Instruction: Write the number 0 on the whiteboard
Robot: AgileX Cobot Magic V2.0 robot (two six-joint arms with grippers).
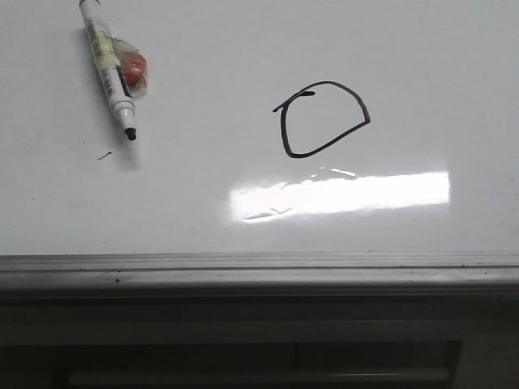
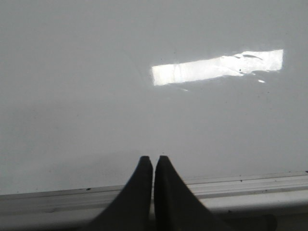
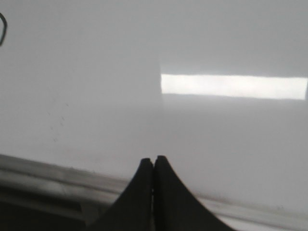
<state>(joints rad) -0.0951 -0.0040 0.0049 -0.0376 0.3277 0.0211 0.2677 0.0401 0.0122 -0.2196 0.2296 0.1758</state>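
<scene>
The number 0 [image 1: 324,118], a lopsided closed black loop with a small tail at its upper left, is drawn on the whiteboard [image 1: 243,49] right of centre. A sliver of its line shows at the edge of the right wrist view [image 3: 2,29]. A white marker [image 1: 108,69] with a black tip lies on the board at the far left. My left gripper [image 2: 154,159] is shut and empty over the board's near edge. My right gripper [image 3: 154,160] is shut and empty, also over the near edge. Neither gripper shows in the front view.
A small red object in clear wrap [image 1: 132,71] lies beside the marker. A tiny black tick mark [image 1: 105,155] sits below the marker tip. The grey metal frame edge [image 1: 259,271] runs along the board's near side. Glare [image 1: 340,194] reflects below the loop.
</scene>
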